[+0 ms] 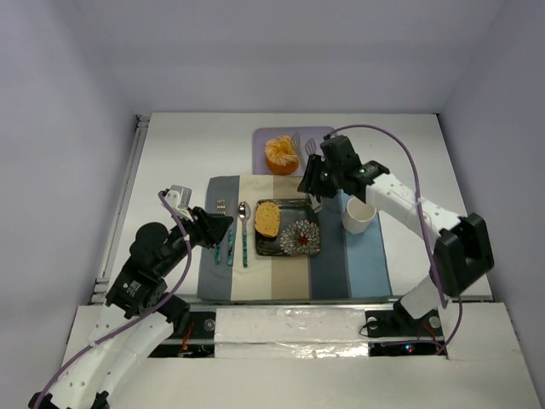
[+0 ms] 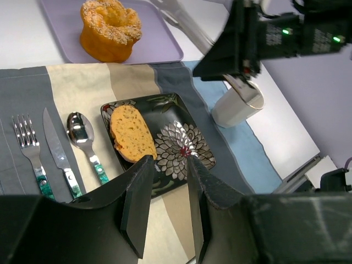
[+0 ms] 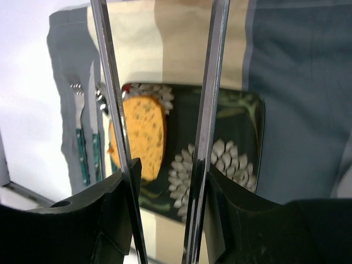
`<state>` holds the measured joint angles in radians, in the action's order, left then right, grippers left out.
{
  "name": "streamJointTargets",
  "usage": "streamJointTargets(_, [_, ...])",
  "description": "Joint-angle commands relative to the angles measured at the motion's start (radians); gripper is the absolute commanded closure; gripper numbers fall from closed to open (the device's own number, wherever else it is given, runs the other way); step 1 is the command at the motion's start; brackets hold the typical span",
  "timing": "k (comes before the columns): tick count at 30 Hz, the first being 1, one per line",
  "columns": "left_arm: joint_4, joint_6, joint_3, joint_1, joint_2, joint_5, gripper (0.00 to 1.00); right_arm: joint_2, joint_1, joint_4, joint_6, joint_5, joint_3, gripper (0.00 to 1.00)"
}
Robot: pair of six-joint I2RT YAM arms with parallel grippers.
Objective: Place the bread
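Steel tongs (image 3: 212, 82) are clamped in the right gripper (image 3: 171, 176). Its black jaws pinch the two flat, polished arms from outside. The arms sit apart w/ a clear gap and nothing is caught between them. In the top view we see the scalloped tips over the lilac tray (image 1: 264, 136), just beside the seeded bread ring. Whether they touch it, we can't tell.

On the left gripper (image 2: 169, 165) the jaws are part-open w/ a narrow gap, empty, touching nothing we can see. The top view puts it above the cutlery on the left of the placemat (image 1: 358, 264), well apart from the right one.

We find the bread (image 1: 267, 218) lying flat on the left half of the plate (image 1: 289, 253), clear of both grippers. Crumb is golden-yellow and porous w/ small dark specks, w/ a browner crust round the curved edge. Shape is a rounded wedge, smaller than the bread ring.

The plate is square, glossy black, w/ a white flower print on its right half. It sits mid-placemat; the placemat is striped cloth in grey / cream / blue bands.

Left of the plate, in a row, are the fork (image 2: 26, 137), knife (image 2: 55, 146) and spoon (image 2: 82, 135). All are shiny metal w/ teal handles, spoon nearest the plate. The bread ring is round, browned crust showing, pale seeds on top, on the flat tray beyond the placemat. A white cup (image 1: 358, 216) stands upright to the plate's right, on the blue side. The counter (image 1: 170, 162) is plain matte white.
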<state>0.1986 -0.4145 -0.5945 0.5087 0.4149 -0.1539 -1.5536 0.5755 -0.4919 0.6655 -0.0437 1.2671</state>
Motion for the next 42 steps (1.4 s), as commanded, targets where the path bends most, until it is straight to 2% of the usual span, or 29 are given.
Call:
streamJointTargets(1, [-0.059, 0.014, 0.013, -0.005, 0.001, -0.022, 0.72, -0.072, -0.038, 0.007, -0.086, -0.088, 0.095, 0.49])
streamJointTargets(6, [-0.062, 0.014, 0.016, -0.006, -0.001, -0.024, 0.72, -0.169, -0.072, -0.014, -0.110, -0.108, 0.182, 0.48])
streamJointTargets(14, [-0.067, 0.016, 0.016, -0.015, 0.007, -0.038, 0.72, -0.267, -0.103, -0.025, -0.135, -0.150, 0.235, 0.45])
streamJointTargets(27, [-0.074, 0.019, 0.019, -0.055, 0.012, -0.064, 0.72, -0.306, -0.103, -0.010, -0.145, -0.211, 0.224, 0.47])
streamJointTargets(30, [-0.073, 0.019, 0.018, -0.055, 0.010, -0.062, 0.72, -0.292, -0.103, 0.004, -0.142, -0.214, 0.199, 0.54])
streamJointTargets(37, [-0.077, 0.019, 0.019, -0.055, 0.016, -0.072, 0.72, -0.249, -0.103, 0.021, -0.127, -0.180, 0.160, 0.78])
streamJointTargets(42, [-0.077, 0.019, 0.019, -0.064, 0.016, -0.072, 0.72, -0.165, -0.103, 0.065, -0.103, -0.174, 0.117, 0.86])
